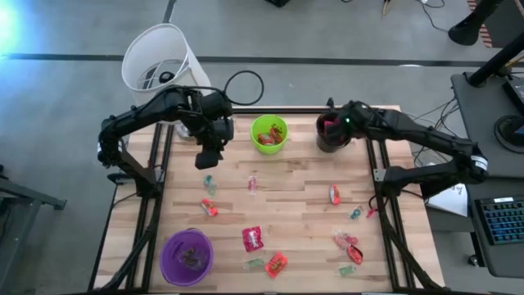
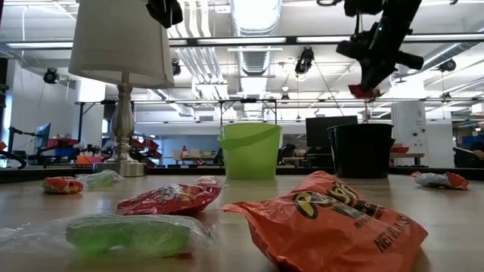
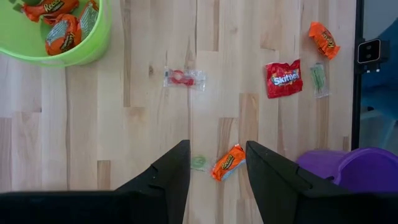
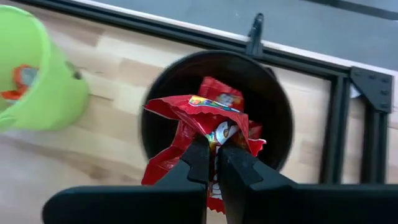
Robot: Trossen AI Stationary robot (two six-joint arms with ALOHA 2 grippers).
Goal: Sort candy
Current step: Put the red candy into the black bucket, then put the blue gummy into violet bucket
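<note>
Red candy packet (image 4: 205, 121) pinched in right hand (image 4: 211, 155), apparently above black cup (image 4: 273, 99).

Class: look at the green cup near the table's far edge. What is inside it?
The green cup holds orange Reese's packets, at least three. Anything beneath them is covered, and the cup's bottom cannot be seen.

overhead, table-level and two wrist views
</note>
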